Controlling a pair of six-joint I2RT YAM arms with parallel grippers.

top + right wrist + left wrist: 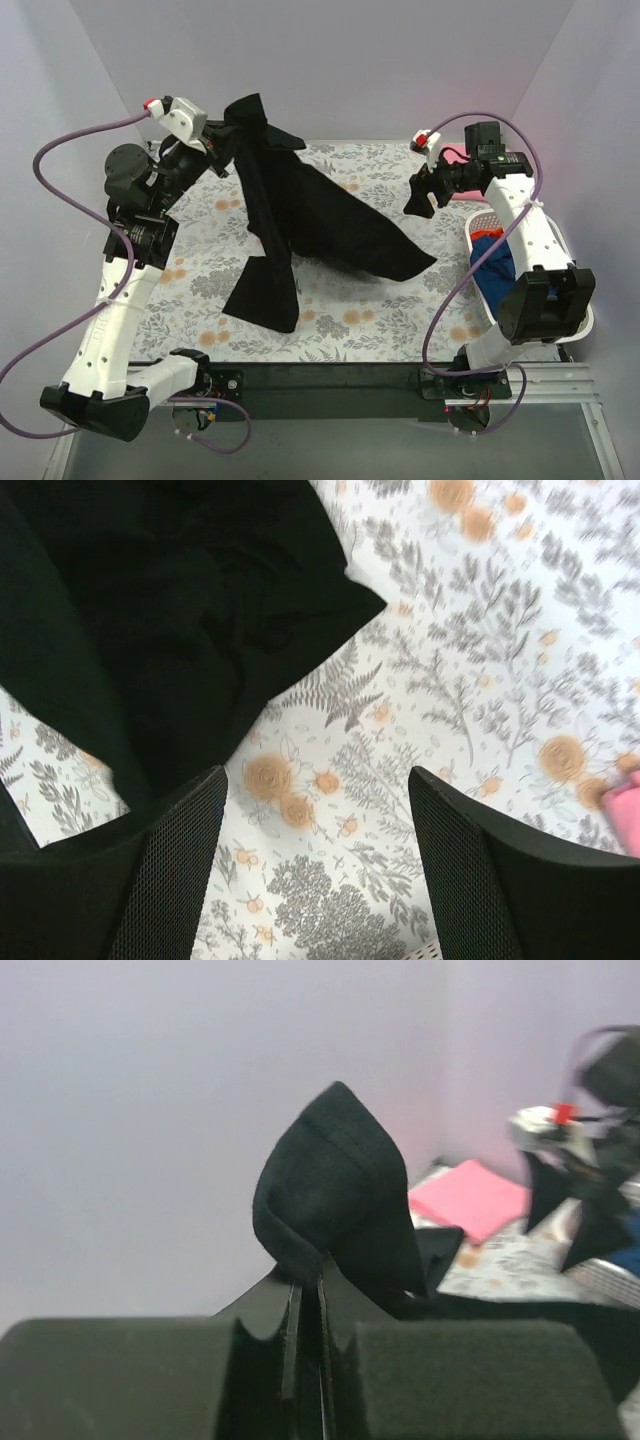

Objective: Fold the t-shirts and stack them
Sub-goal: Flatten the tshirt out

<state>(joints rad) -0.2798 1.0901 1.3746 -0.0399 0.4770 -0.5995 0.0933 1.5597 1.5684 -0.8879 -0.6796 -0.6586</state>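
Jaws of the left gripper (pixel 308 1290) were clamped on a bunched corner of the black t-shirt (pixel 310 215), which was held raised at the far left and draped onto the floral table covering (pixel 400 310). Jaws of the right gripper (pixel 318 775) were spread wide over the covering, just beside the shirt's edge.

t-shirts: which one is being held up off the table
The black t-shirt: the left gripper holds one end up, while the pink one lies flat at the back and the blue one sits in the basket.
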